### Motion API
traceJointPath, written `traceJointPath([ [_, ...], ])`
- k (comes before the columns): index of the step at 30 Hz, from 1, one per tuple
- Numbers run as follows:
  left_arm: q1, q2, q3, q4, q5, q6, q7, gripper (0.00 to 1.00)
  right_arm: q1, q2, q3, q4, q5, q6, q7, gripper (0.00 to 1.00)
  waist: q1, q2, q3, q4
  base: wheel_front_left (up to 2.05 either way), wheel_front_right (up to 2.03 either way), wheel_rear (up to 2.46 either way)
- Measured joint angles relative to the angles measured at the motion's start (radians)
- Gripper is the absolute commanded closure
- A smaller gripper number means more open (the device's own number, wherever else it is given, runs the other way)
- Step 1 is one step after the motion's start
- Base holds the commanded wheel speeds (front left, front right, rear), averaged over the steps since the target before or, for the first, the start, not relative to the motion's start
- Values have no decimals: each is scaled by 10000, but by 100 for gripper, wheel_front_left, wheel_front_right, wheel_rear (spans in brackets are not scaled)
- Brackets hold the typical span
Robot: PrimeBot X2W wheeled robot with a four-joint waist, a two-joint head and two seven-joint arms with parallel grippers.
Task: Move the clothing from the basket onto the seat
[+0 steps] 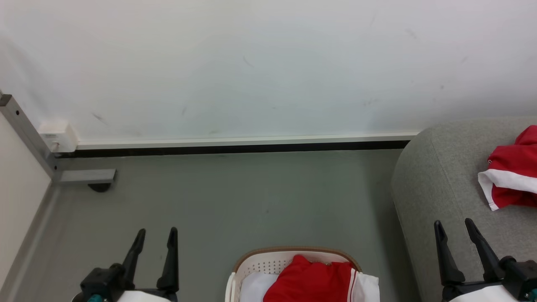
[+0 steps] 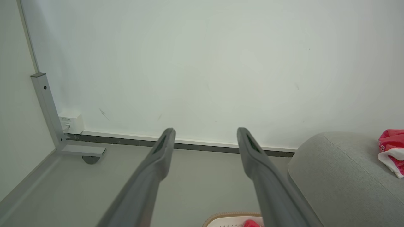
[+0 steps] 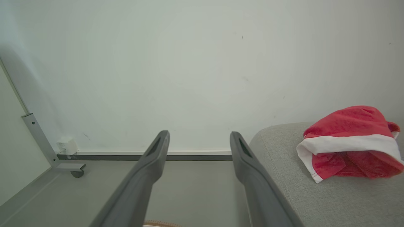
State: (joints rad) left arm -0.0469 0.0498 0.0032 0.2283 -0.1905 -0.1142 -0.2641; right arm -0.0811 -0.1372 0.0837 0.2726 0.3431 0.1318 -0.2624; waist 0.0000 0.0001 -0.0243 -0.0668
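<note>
The cream basket (image 1: 256,263) with its brown rim sits on the floor at the bottom centre of the head view, with red and white clothing (image 1: 312,280) inside. Another red garment with a white band (image 1: 509,174) lies crumpled on the grey seat (image 1: 440,184) at the right. That garment (image 3: 350,143) lies on the seat (image 3: 300,195) in the right wrist view too. My left gripper (image 1: 156,231) hangs open left of the basket, holding nothing. My right gripper (image 1: 453,223) is open and empty in front of the seat's edge.
A white wall with a dark baseboard (image 1: 235,147) runs across behind the grey floor. A grey metal post with a foot and caster (image 1: 86,178) stands in the left corner beside a small white wall box (image 1: 58,135).
</note>
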Motion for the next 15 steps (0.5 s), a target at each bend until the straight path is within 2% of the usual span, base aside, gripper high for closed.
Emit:
traceJointPath([
  [10, -1033, -8, -1093, 249, 61, -102, -2, 0, -1019, -150, -46, -33, -29, 0, -2, 0, 0, 0, 1100, -437, 0, 0, 0],
  [15, -1881, 86, -1891, 899, 153, -148, 0, 0, -1545, -38, -240, -291, -105, 0, -2, 0, 1, 0, 1959, -613, 0, 0, 0],
])
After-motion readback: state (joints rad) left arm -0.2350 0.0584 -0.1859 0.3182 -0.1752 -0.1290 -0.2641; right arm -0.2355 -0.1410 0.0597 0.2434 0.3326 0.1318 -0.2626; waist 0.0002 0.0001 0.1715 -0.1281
